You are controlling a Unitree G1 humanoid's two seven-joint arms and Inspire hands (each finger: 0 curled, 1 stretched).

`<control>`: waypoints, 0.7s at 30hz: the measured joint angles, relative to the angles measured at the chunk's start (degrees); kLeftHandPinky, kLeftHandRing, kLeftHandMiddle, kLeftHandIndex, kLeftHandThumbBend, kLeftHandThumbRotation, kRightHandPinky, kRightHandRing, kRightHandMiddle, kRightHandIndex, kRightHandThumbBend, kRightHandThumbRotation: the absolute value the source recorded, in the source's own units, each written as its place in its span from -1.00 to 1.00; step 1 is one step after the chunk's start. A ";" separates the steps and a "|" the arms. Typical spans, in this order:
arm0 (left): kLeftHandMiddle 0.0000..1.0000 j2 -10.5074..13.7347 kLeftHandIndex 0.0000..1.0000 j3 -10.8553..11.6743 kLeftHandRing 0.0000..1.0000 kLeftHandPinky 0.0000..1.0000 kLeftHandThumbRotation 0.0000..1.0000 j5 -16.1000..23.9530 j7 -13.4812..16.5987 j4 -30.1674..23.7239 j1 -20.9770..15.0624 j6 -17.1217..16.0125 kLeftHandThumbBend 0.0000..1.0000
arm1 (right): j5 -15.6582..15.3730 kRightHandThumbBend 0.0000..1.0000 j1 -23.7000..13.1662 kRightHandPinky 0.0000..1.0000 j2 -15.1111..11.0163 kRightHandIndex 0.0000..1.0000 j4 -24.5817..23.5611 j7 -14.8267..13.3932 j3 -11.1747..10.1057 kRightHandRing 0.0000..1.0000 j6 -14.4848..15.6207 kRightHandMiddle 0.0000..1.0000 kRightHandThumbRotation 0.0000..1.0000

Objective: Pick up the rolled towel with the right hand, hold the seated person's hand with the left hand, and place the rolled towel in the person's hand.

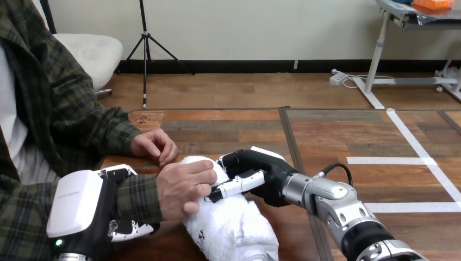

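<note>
In the head view, the rolled towel (234, 231) is seen lying on the wooden table (348, 136) in the lower middle, its white length running from near the bottom edge up and to the left. Its upper end is enclosed from two sides. From the right it is gripped by the right hand (255, 168), whose thumb is laid across the top of the roll while the fingers are set against the far side, so that the cloth is pinched between them. The silver right forearm (331, 201) is brought in from the lower right corner. From the left the same end of the towel is met by the person's hand (182, 189), whose fingers are curled onto the cloth and are touching the robot's fingertips.

The person's wrist (138, 196), covered by a plaid sleeve, is clasped by the left hand (81, 204): its white-shelled back is turned towards the camera, and its fingers (132, 229) are wrapped under and over the sleeve just behind the person's hand.

The person's other hand (155, 145) is rested loosely curled on the table just beyond, near the towel's upper end but apart from it.
</note>
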 measured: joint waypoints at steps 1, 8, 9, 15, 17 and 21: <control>-0.19 0.00 -0.18 0.02 -0.31 -0.41 -1.00 0.00 0.00 0.00 0.00 0.00 0.95 | -0.07 0.59 -0.06 -0.82 0.05 -0.43 0.00 -0.04 0.03 -0.74 -0.03 -0.60 -1.00; -0.18 -0.01 -0.17 0.30 -0.29 -0.38 -1.00 -0.01 0.00 0.00 -0.06 0.00 0.96 | -0.28 0.60 -0.52 -0.80 0.44 -0.40 0.00 -0.34 0.09 -0.72 -0.33 -0.56 -1.00; -0.18 -0.02 -0.17 0.36 -0.29 -0.38 -1.00 -0.01 0.00 0.00 -0.08 0.00 0.97 | -0.28 0.61 -0.59 -0.79 0.50 -0.40 0.00 -0.40 0.09 -0.71 -0.36 -0.56 -1.00; -0.14 -0.12 -0.13 0.83 -0.25 -0.34 -1.00 -0.06 0.01 0.00 -0.21 0.00 0.97 | -0.35 0.70 -0.87 -0.73 0.89 -0.32 0.00 -1.04 0.20 -0.64 -0.93 -0.49 -1.00; -0.11 -0.16 -0.10 1.00 -0.22 -0.31 -1.00 -0.07 0.01 0.00 -0.24 0.00 0.97 | -0.35 0.75 -0.98 -0.67 0.99 -0.23 0.00 -1.19 0.25 -0.56 -1.03 -0.40 -1.00; -0.06 -0.20 -0.05 1.28 -0.17 -0.26 -1.00 -0.10 0.08 0.02 -0.26 -0.03 0.95 | -0.35 0.80 -1.20 -0.59 1.05 -0.12 0.00 -1.39 0.37 -0.46 -1.05 -0.25 -1.00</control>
